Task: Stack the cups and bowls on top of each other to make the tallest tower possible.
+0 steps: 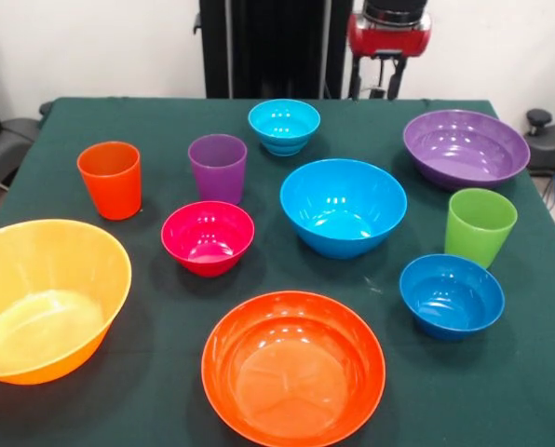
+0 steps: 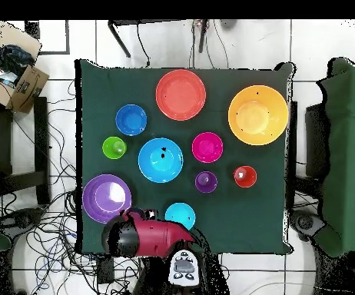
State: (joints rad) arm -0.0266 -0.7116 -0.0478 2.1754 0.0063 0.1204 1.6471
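On the green-clothed desk (image 1: 166,363) nothing is stacked yet, your arm (image 2: 146,234) sits folded at the overhead frame's bottom with its gripper open and empty, so start at the yellow-orange bowl (image 1: 45,298), lower left in front view, as base.

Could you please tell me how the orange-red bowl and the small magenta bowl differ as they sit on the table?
The orange-red bowl is much wider and shallower than the magenta bowl, which is small and deeper for its width. The orange-red bowl sits at the table's edge farthest from the robot; the magenta bowl is nearer the middle, beside the sky-blue bowl. Both stand upright, empty and unstacked.
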